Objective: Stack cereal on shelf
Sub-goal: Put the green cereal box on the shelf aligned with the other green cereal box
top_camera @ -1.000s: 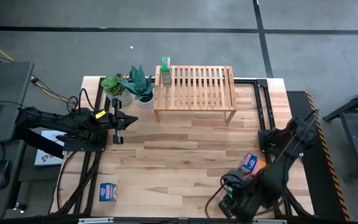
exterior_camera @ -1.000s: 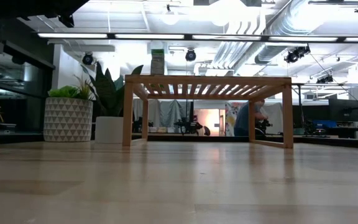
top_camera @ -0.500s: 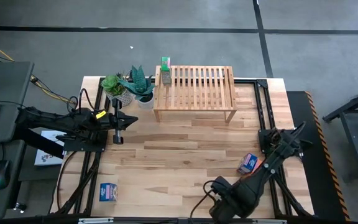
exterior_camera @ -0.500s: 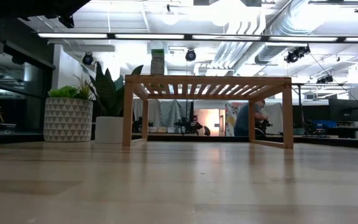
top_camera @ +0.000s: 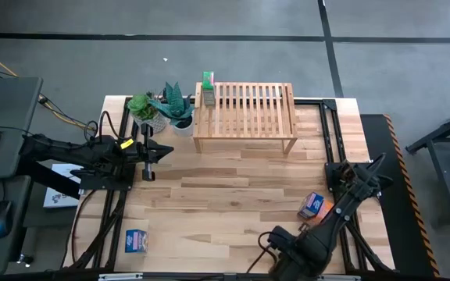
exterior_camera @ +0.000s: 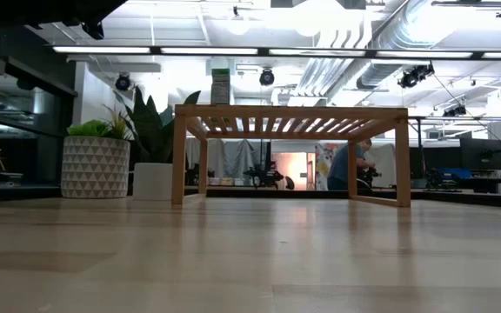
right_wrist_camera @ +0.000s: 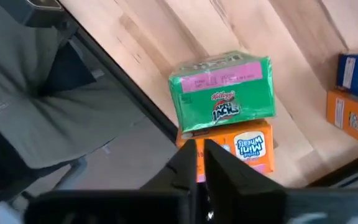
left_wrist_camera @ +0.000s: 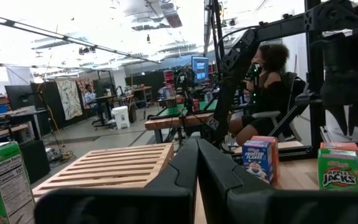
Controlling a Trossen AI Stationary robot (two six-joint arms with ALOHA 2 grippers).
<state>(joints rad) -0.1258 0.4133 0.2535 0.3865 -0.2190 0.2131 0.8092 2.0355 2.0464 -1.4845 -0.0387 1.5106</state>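
The wooden shelf [top_camera: 244,117] stands at the table's far side, with a green cereal box [top_camera: 208,90] upright on its left end. Near the table's front right edge, a green box [right_wrist_camera: 222,93] lies beside an orange box [right_wrist_camera: 244,146]. My right gripper [right_wrist_camera: 196,149] points down over them, shut. A blue box [top_camera: 312,204] and an orange box [right_wrist_camera: 353,115] lie a little to their right. Another blue box [top_camera: 137,242] lies at the near left. My left gripper [top_camera: 147,173] is shut and waits at the table's left. My right gripper's shut fingertips [right_wrist_camera: 188,152] hang well above the table, clear of the boxes.
Two potted plants [top_camera: 162,109] stand just left of the shelf. Dark frame rails [top_camera: 330,140] run along the table's right side and others along its left. A person [left_wrist_camera: 263,87] sits beyond the table's right side. Bare tabletop [top_camera: 225,195] lies between the shelf and the near edge.
My right arm has turned its gripper in place and gone lower, so that it now covers the green box in the high view. The boxes and the left arm have kept still.
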